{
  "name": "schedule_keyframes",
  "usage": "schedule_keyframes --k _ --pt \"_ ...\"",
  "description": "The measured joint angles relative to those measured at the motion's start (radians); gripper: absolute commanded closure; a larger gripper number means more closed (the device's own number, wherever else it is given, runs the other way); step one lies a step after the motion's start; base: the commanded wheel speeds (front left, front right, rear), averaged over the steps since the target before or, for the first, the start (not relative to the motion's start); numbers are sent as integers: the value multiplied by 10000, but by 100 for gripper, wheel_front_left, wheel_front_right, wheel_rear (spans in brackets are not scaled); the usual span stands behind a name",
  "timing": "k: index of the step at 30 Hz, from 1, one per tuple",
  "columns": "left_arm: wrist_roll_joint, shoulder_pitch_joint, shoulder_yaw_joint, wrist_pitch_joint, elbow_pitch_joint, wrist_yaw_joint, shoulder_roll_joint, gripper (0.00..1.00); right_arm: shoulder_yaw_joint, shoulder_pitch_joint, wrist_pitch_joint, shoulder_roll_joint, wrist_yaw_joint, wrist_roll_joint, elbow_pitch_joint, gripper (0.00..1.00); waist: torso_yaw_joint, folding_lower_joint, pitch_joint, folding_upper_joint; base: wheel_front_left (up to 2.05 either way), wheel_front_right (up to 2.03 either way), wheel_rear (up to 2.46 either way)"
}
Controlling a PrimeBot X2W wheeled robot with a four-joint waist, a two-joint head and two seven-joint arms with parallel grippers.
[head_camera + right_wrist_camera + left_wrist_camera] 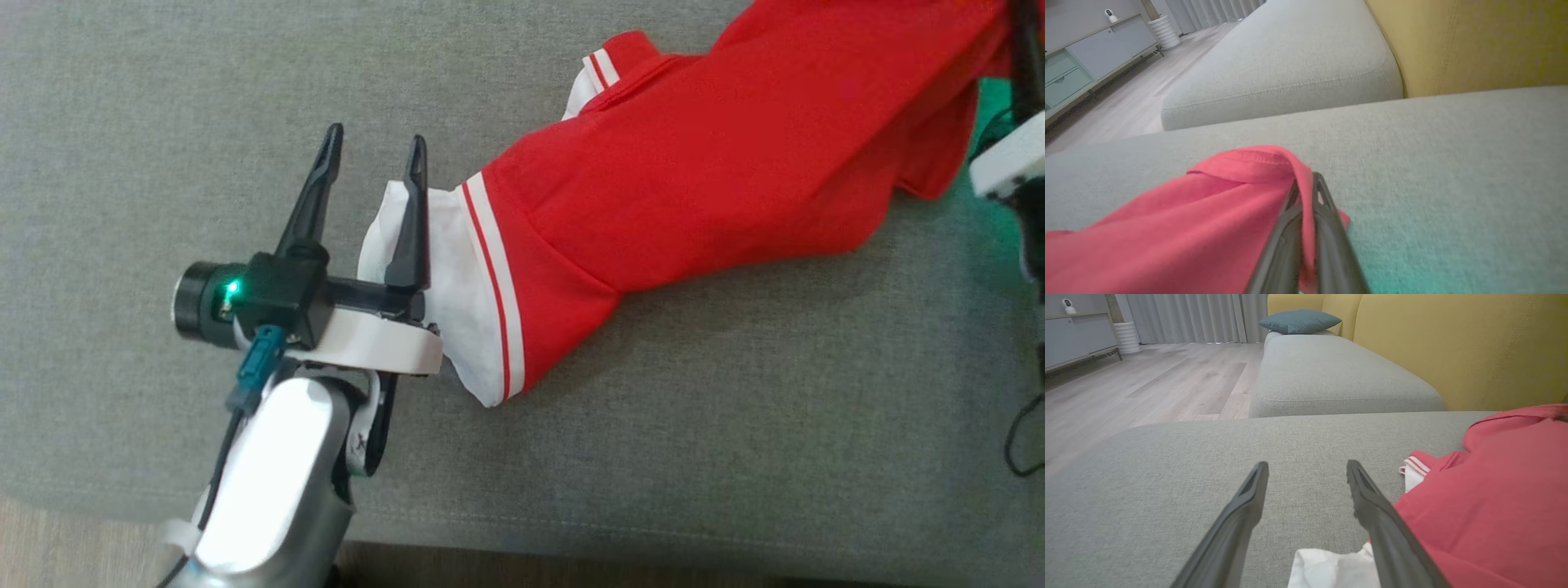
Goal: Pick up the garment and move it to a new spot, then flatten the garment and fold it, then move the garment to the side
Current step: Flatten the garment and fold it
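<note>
At centre left, the left gripper straddles the garment with fingers apart; the right gripper, clamped on it, may tug its white edge away.

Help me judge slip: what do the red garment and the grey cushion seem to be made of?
Red garment: soft matte knit, perhaps cotton; it drapes and creases limply. Grey cushion: apparently woven upholstery cloth, matte, with speckled weave and a stitched seam.
</note>
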Motion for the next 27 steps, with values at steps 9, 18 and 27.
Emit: schedule_keyframes --k 9,18,27 --pt "150 14 224 0 255 -125 8 0 407 52 -761 176 0 458 1829 100 -369 0 -311 0 0 0 0" --pt "171 492 596 0 359 -150 119 0 907 1174 -2867 318 0 512 826 0 -799 0 -1099 1 0 0 0" --pt "153 1432 1070 0 353 115 470 0 -67 3675 -3348 744 0 -1344 -2339 0 -1243 0 -1978 0 0 0 0"
